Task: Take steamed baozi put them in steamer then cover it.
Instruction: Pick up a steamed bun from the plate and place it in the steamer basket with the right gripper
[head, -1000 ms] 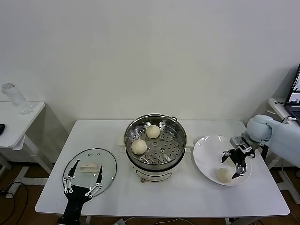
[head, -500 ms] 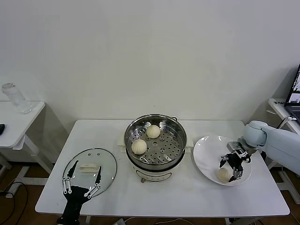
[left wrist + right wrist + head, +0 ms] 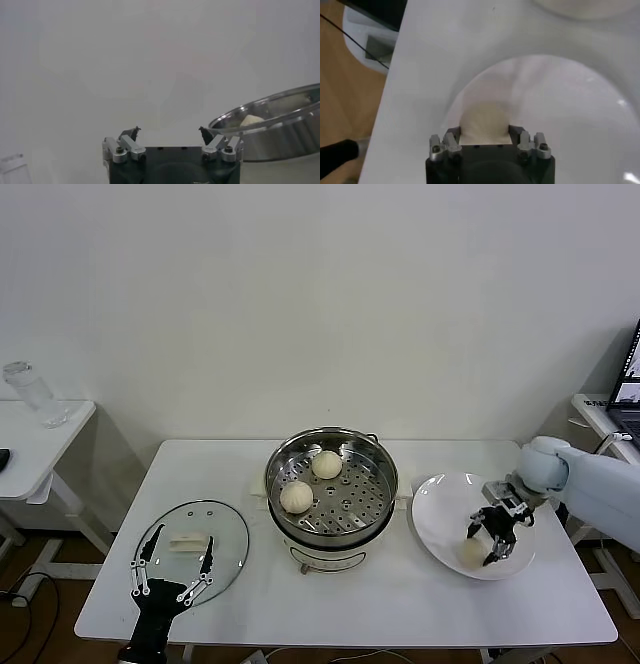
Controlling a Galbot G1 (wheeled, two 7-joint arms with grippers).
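Two steamed baozi [image 3: 474,553] are on the white plate [image 3: 435,519] at the right side of the bench [image 3: 400,599], one near the plate's front edge and one hidden under the hand. The right hand [image 3: 485,546] is down over the front one with its fingers closed against the bun's two sides; in the right wrist view the baozi [image 3: 485,122] sits pinched between the finger bases, with the plate [image 3: 580,110] spread out beneath it. The bun is in contact with the plate or barely above it; which of the two cannot be told.

Two more baozi [image 3: 296,497] [image 3: 326,464] rest on the perforated floor of the steamer [image 3: 375,496], one toward the front left and one toward the back. The steamer stands at the middle of the bench on its white pot base, just beside the plate, and has no lid on it.

The cover [image 3: 225,529] lies flat on the left part of the bench, well apart from the steamer, its white oblong handle up. The left hand [image 3: 172,582] hangs above the cover's near edge with its fingers spread wide and nothing between them; in the left wrist view the left hand [image 3: 169,132] looks toward the steamer [image 3: 280,125], where a bun [image 3: 251,120] shows over the rim.

A clear bottle [image 3: 33,394] stands on a small side table [image 3: 60,434] at far left. No brand, label or writing can be read on anything.
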